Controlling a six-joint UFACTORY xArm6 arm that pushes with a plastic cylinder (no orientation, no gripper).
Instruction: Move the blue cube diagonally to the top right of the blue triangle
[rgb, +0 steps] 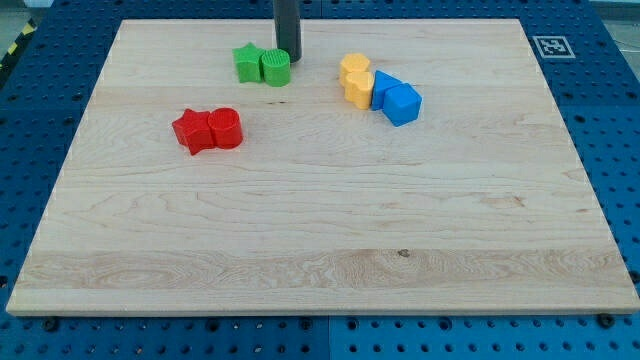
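Note:
The blue cube (403, 104) sits on the wooden board (320, 230) right of centre near the view's top. The blue triangle (382, 87) touches it on its upper left side. My tip (288, 58) is the lower end of the dark rod near the view's top centre. It stands just right of and above the green cylinder (275, 68), well to the left of the blue blocks, with the yellow blocks between.
A green star (247, 62) touches the green cylinder on its left. Two yellow blocks (356, 79) stand together, touching the blue triangle's left side. A red star (193, 131) and a red cylinder (226, 128) sit together at the left.

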